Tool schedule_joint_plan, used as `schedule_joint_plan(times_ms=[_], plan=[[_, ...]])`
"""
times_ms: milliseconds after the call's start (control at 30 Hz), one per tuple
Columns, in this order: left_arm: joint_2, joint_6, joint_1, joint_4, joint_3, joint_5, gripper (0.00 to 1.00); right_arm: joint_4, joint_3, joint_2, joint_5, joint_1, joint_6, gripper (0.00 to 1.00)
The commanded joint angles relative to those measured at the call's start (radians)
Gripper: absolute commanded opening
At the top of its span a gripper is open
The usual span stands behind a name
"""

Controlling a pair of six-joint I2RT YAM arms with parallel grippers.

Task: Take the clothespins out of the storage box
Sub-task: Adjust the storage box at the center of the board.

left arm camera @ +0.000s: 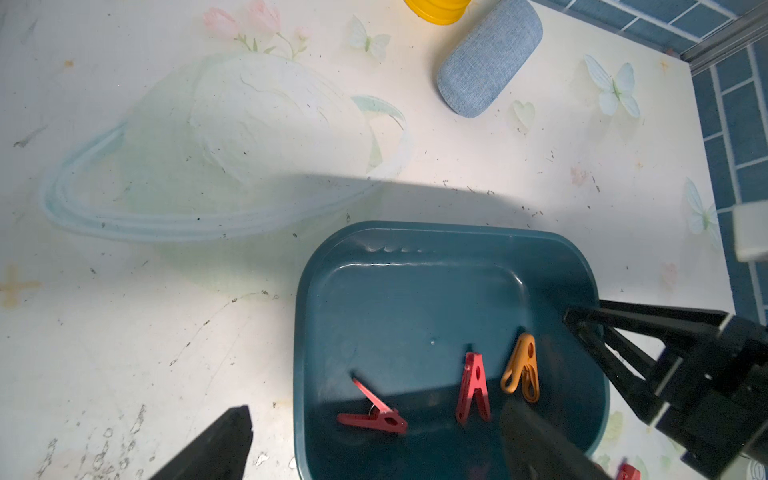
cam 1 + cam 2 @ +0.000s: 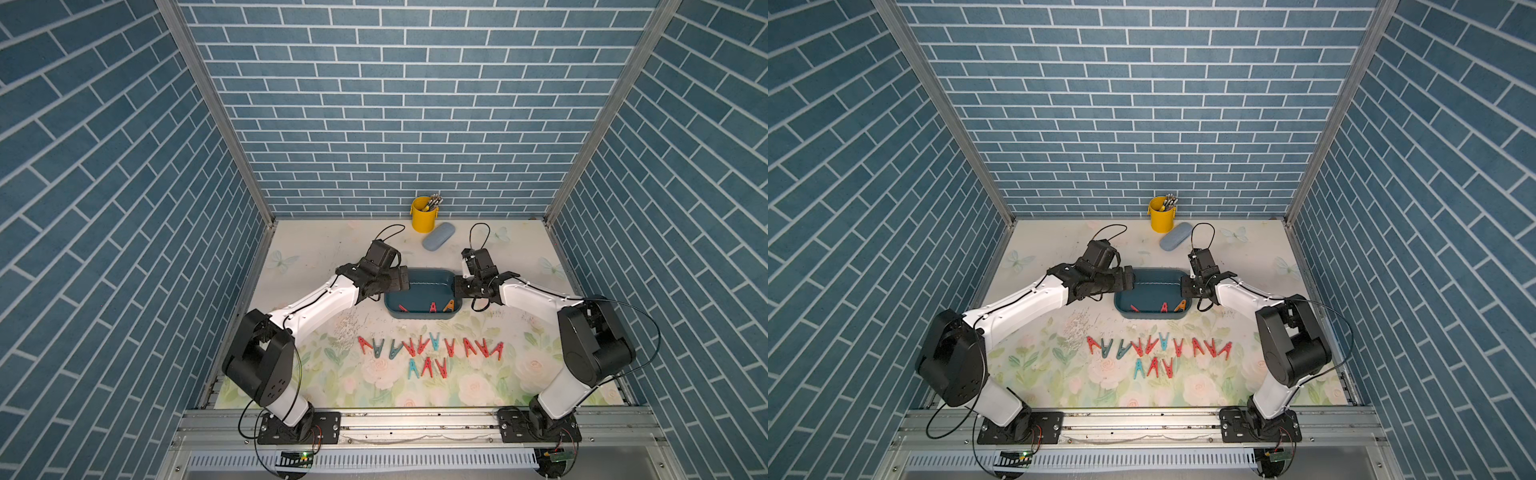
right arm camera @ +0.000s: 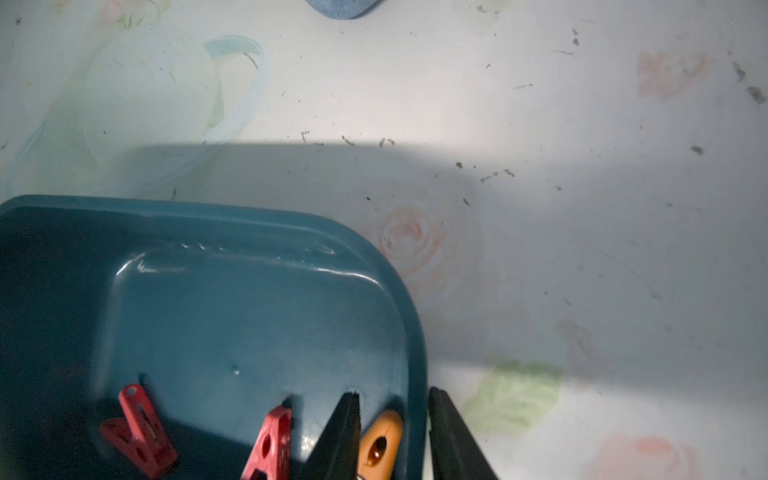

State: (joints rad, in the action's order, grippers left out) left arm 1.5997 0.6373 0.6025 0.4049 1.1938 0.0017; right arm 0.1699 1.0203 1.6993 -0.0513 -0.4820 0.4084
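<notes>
Right wrist view: the right pincer straddles the wall of the box at its 3 o'clock end. One finger sits inside and the other outside, by the rim. The jaws stand narrow, but whether they truly pinch the wall I cannot tell. An orange pin shows in the gap between the fingers, down inside the box.

The left pincer is at the box's 9 o'clock end, jaws wide apart and holding nothing. One finger hangs outside the box over the bench and the other over the box interior.

In both top views the box sits mid-bench. Three pins remain in it, all along its 6 o'clock wall. A red pin lies on its side towards 7 o'clock and a second red pin stands near 6 o'clock. The orange one is towards 5 o'clock.

The other pins lie out on the bench at 6 o'clock from the box, well apart from it. They form a row of red and teal ones, with three more just below it.

A yellow bucket holding pens stands at 12 o'clock by the back wall. A blue case lies just beside the bucket, towards the box.
</notes>
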Motion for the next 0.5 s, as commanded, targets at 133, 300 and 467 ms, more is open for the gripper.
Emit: schedule_joint_plan(times_ms=[133, 300, 467], plan=[[-0.063, -0.018, 0.000, 0.050, -0.014, -0.014, 0.99, 0.011, 0.050, 0.072, -0.009, 0.004, -0.023, 0.07], [-0.106, -0.014, 0.000, 0.037, -0.056, -0.025, 0.99, 0.108, 0.104, 0.097, 0.003, 0.004, -0.013, 0.00], [-0.149, -0.021, -0.004, 0.017, -0.093, -0.035, 1.00, 0.279, 0.202, 0.114, 0.014, 0.004, 0.005, 0.00]])
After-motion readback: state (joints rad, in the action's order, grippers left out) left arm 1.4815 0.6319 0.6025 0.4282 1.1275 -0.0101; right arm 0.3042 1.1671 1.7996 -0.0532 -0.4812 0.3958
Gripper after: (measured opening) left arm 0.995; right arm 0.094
